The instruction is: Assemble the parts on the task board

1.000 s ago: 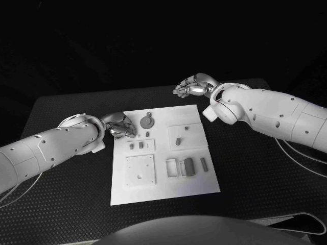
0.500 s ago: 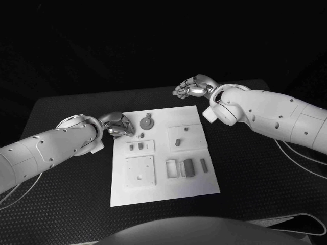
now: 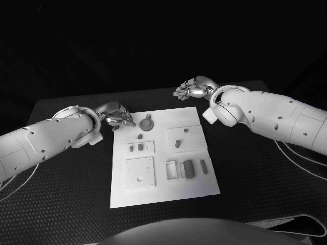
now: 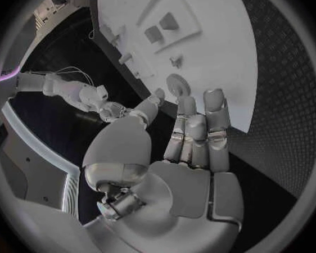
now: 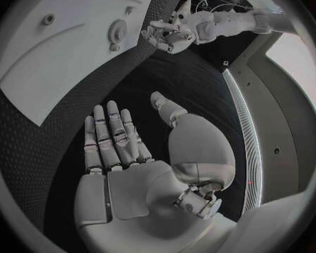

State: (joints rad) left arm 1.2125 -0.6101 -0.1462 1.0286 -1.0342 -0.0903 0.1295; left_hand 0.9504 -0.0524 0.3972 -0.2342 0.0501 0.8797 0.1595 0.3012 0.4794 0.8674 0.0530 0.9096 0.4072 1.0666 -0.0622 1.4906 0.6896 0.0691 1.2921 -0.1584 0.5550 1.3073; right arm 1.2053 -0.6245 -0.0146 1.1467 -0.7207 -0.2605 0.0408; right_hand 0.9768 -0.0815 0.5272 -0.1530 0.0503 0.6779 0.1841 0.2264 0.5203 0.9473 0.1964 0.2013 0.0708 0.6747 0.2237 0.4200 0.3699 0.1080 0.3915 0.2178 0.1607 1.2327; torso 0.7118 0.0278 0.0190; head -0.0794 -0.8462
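The surface (image 3: 68,204) is a black textured mat, and the room beyond it is dark. The task board (image 3: 163,191), a white plate, lies at the middle of the surface and serves as my reference.

On the board, a round geared part (image 3: 146,122) lies near the far left corner. A small peg (image 3: 139,136) stands just nearer than it. Two small parts (image 3: 136,147) sit in a raised oblong plate at the left side. A slotted part (image 3: 178,143) stands in the square plate at the right side. An upright block (image 3: 188,168) and a thin bar (image 3: 204,164) stand toward the near right, beside a small open frame (image 3: 171,169).

My left hand (image 3: 117,117) hovers at the board's far left corner, just beside the geared part and not touching it. Its fingers (image 4: 193,132) lie close together and partly curled, holding nothing.

My right hand (image 3: 192,88) is beyond the board's far edge, over the bare surface, well apart from the parts. Its fingers (image 5: 112,138) are spread and it holds nothing.
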